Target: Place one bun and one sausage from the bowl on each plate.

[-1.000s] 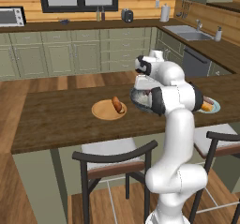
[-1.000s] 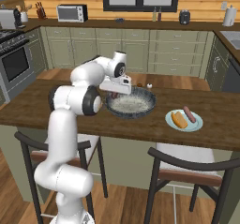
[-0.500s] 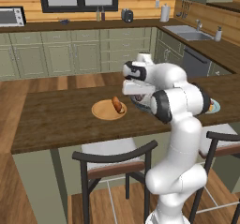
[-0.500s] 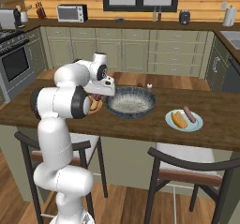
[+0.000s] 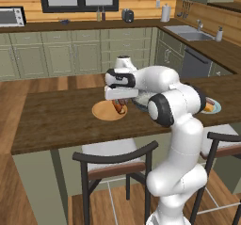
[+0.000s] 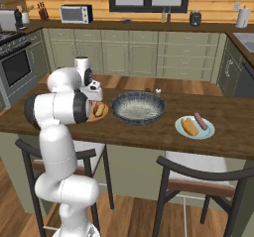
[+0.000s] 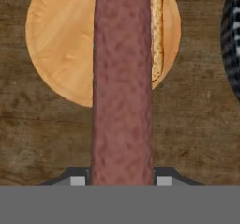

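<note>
My gripper (image 7: 121,181) is shut on a reddish-brown sausage (image 7: 123,87) that runs straight up the hand view. Under it lies the tan wood plate (image 7: 61,45) with a bun (image 7: 157,31) showing along the sausage's right side. From the left base view the gripper (image 5: 117,99) hovers just above that plate (image 5: 102,112). The dark patterned bowl (image 6: 138,107) stands right of the wood plate (image 6: 94,118); its rim (image 7: 233,35) edges the hand view. The pale blue-green plate (image 6: 208,131) carries a bun (image 6: 188,126) and a sausage (image 6: 200,120).
Two dark chairs (image 6: 198,181) stand at the near side of the wooden island counter (image 6: 233,142). Small shakers (image 6: 158,90) sit behind the bowl. The arm's forearm (image 5: 155,80) reaches out left of the bowl.
The arm has swung from over the bowl leftward to above the wood plate, carrying the sausage. The bowl and both plates have stayed in place.
</note>
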Robot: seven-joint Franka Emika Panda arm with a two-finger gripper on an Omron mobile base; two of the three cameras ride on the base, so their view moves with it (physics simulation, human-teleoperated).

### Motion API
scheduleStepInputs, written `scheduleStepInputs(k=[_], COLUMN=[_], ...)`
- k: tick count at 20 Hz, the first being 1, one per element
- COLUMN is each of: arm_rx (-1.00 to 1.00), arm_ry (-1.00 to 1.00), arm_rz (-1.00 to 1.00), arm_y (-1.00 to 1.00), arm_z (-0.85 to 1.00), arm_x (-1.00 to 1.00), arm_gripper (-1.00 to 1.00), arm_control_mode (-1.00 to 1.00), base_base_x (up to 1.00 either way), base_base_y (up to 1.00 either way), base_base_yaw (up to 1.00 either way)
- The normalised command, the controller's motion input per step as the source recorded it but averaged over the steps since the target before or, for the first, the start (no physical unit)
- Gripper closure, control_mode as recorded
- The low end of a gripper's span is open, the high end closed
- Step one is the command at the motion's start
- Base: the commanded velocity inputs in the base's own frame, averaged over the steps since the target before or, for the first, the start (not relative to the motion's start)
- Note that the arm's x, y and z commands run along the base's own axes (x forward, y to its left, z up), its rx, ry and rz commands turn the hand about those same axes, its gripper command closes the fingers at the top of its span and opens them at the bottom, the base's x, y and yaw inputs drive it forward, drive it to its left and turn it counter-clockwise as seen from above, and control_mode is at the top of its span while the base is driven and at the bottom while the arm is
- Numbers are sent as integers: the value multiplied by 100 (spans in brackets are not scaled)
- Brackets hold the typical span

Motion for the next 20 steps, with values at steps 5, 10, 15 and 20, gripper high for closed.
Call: scheduleStepInputs(k=[5, 10, 15, 20], arm_rx=[-1, -3, -1, 0], arm_ry=[0, 3, 3, 1], arm_rz=[0, 0, 0, 0], arm_y=[52, 55, 29, 0], arm_z=[0, 0, -8, -23], arm_x=[0, 0, 30, 48], arm_gripper=[100, 100, 100, 100], arm_control_mode=[-100, -100, -100, -100], base_base_x=[0, 0, 0, 0], base_base_y=[0, 0, 0, 0], base_base_yaw=[0, 0, 0, 0])
